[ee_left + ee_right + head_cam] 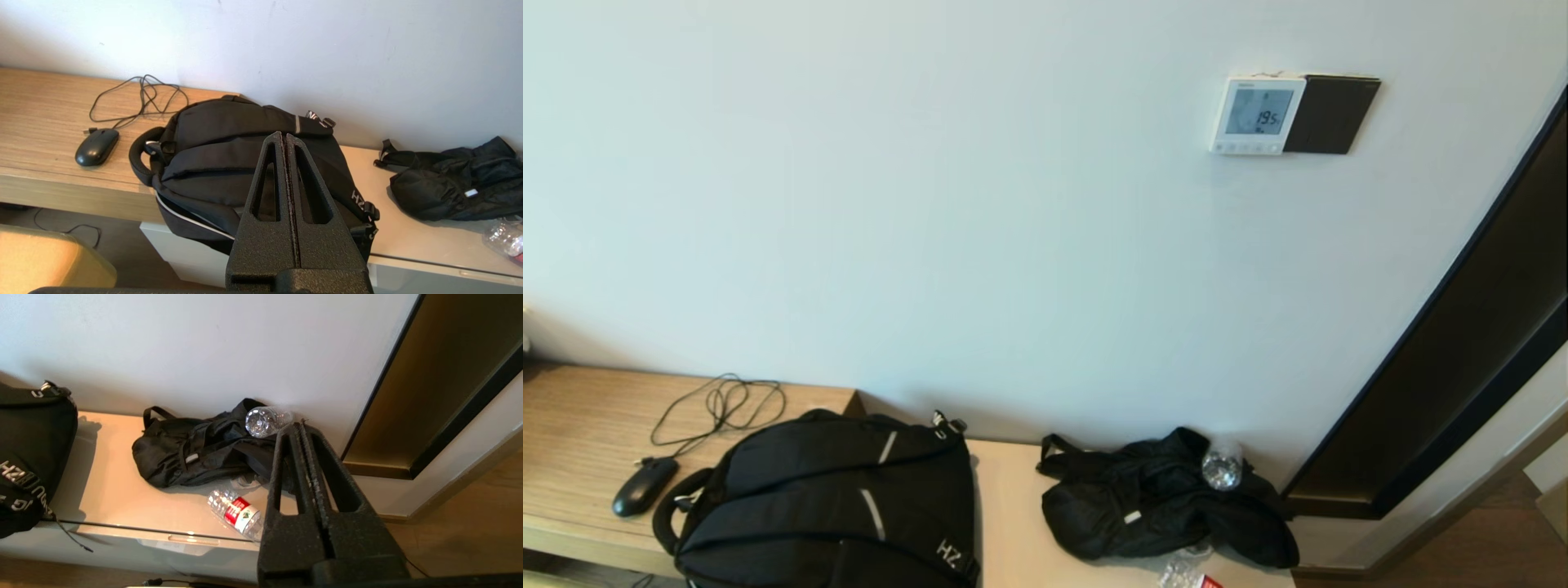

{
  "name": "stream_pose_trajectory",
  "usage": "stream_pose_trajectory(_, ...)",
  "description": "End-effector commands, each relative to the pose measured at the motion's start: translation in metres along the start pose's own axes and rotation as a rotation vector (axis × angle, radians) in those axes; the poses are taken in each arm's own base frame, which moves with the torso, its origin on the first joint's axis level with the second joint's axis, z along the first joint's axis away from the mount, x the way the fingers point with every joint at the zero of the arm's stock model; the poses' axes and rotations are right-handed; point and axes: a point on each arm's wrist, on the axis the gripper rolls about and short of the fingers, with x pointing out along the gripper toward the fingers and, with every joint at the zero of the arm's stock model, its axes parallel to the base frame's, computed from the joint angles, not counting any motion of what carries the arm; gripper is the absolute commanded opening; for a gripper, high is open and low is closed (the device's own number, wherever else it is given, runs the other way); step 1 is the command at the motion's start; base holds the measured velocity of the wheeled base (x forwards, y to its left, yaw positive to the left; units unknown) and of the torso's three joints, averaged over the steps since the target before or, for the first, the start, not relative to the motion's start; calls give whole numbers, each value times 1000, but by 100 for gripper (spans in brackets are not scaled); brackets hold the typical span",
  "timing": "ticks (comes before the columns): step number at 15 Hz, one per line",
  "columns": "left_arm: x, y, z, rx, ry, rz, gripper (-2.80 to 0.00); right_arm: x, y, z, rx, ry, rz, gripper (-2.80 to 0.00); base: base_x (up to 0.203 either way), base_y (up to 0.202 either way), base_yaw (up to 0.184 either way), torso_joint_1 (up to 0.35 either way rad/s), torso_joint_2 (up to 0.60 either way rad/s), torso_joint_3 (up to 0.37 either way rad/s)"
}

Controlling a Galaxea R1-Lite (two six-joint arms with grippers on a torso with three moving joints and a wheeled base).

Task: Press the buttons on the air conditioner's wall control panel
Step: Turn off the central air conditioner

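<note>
Your head view alone shows the panel (1258, 115), on the wall at 1 o'clock, face outward, slightly tilted, button row along its lower edge; a dark plate (1331, 113) touches its right side. Neither arm appears there. Only the wrist views show the left gripper (285, 136) above the backpack (229, 151) and the right gripper (301, 426) near a bottle (237, 512), both closed, empty.

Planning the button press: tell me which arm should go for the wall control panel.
Right, probably. The white wall control panel with the grey display sits toward the robot's right. The right gripper, shut, hangs by the dark door frame; the left gripper, shut, hangs over the black backpack.
</note>
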Motion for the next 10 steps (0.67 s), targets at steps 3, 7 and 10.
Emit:
stream_pose_trajectory(3, 0, 0, 0, -1, 0, 1, -280, -10, 1, -6, -7, -121, -16, -280, 0, 0, 0, 0, 0, 0)
stream_pose_trajectory(7, 0, 0, 0, -1, 0, 1, -280, -10, 1, -5, 27, -126, -17, -280, 0, 0, 0, 0, 0, 0)
stream_pose_trajectory(10, 0, 0, 0, -1, 0, 1, -280, -10, 1, -5, 94, -130, -20, -280, 0, 0, 0, 0, 0, 0)
